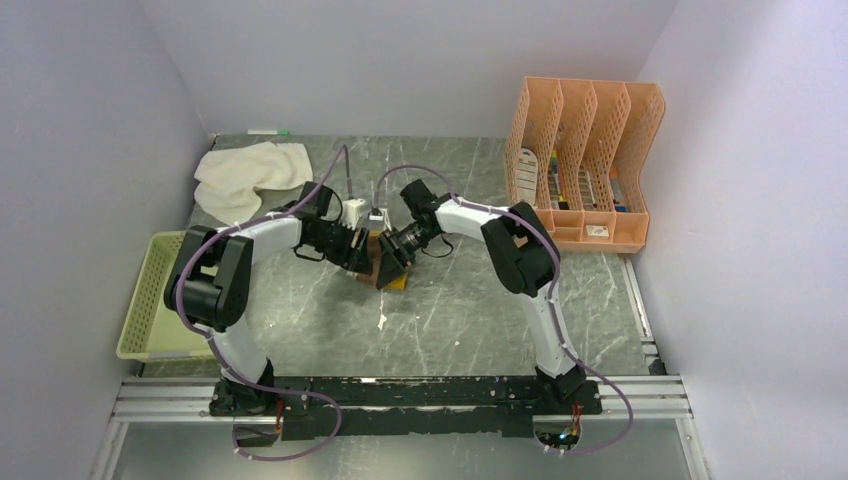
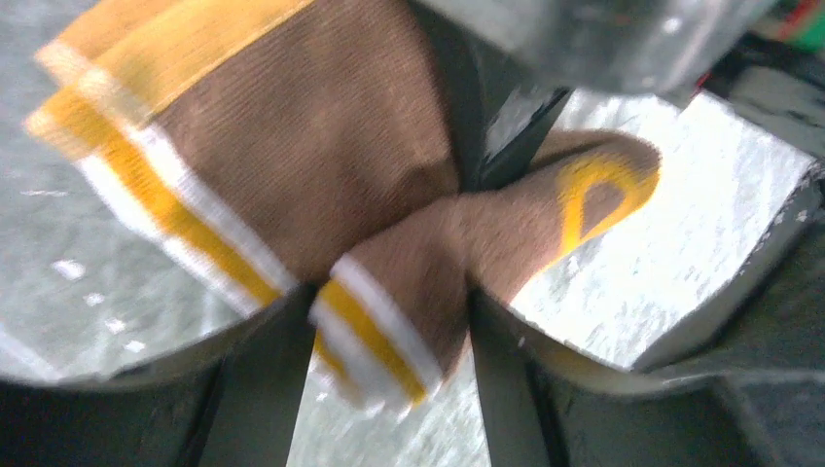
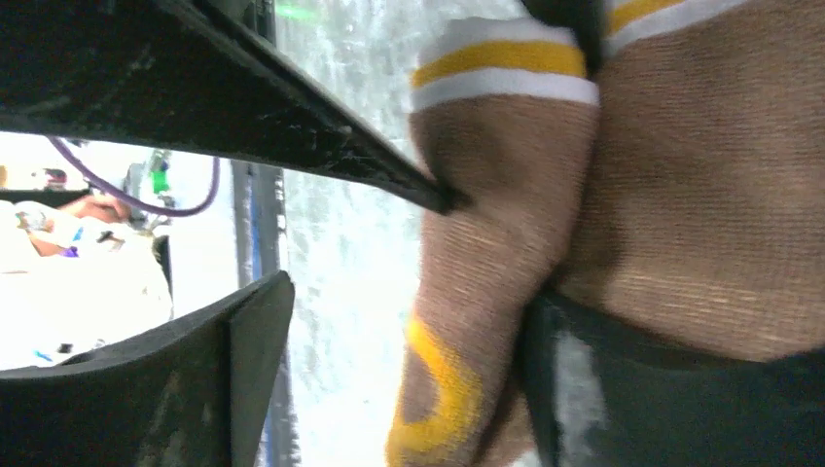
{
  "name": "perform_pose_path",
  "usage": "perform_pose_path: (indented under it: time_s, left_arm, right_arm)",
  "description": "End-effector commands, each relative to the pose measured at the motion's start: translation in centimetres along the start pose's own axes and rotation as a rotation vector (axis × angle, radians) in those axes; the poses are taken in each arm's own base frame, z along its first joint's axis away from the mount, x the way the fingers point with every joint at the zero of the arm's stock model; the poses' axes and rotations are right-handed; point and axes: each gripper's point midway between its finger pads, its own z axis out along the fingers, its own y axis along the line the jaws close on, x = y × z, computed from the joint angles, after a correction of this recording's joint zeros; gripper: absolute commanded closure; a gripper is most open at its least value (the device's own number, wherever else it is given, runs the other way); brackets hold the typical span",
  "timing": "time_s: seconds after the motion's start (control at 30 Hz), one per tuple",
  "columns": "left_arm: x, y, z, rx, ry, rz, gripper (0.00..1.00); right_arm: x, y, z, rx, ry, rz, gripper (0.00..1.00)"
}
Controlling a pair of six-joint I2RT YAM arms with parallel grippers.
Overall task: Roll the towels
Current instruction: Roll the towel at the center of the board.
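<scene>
Well, left pincer (image 2: 384, 297): closed on a fold of the brown towel (image 2: 321, 136), cloth filling its gap.
Right pincer (image 3: 368, 241): jaws apart, one tip touching that towel, a fold of it loose between them.
Brown towel: bunched mid-table (image 1: 450, 310), between both arms.
White towel (image 1: 250, 175): crumpled, far left corner.
Basket (image 1: 150, 300): left edge.

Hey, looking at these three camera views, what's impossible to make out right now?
Top view: brown towel mostly hidden under the left gripper and right gripper; how far it is rolled is unclear.
Left wrist view: the towel is blurred and cut off by the top edge.
Top view: items in the orange file organizer are too small to identify.
</scene>
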Motion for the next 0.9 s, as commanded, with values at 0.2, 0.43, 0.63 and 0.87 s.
perform_pose_path:
  time_s: [0.2, 0.43, 0.63, 0.87]
  left_arm:
    - [5.0, 3.0, 1.2, -0.148, 0.189, -0.085, 0.31]
    - [4.6, 2.9, 1.2, -0.138, 0.182, -0.082, 0.31]
    - [4.7, 2.8, 1.3, -0.128, 0.191, -0.084, 0.3]
    - [5.1, 2.3, 1.9, -0.067, 0.225, -0.095, 0.26]
  right_arm:
    - [-5.0, -4.4, -7.2, 0.613, -0.161, -0.144, 0.0]
    - [-7.9, -1.9, -16.4, 1.068, -0.496, -0.319, 0.0]
    - [-6.6, 1.3, -16.3, 1.138, -0.547, -0.483, 0.0]
    - [-4.6, 5.2, -9.3, 1.269, -0.273, -0.973, 0.0]
